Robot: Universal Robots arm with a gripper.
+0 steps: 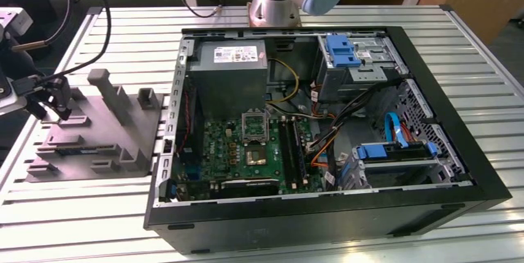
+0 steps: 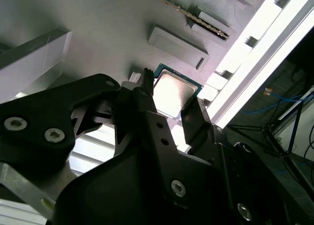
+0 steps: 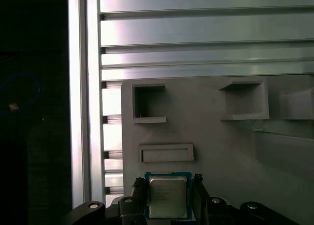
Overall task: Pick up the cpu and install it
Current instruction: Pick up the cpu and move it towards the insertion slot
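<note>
First wrist view: cpu [image 3: 168, 198] centred within the tool [image 3: 168, 181], grey tray [image 3: 221, 146] behind

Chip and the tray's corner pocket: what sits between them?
A low rectangular block moulded on the tray, lying between chip and corner pocket in the first wrist view.

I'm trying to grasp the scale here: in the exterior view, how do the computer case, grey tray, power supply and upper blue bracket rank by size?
Largest to smallest, as they look:
1. computer case
2. grey tray
3. power supply
4. upper blue bracket
</note>
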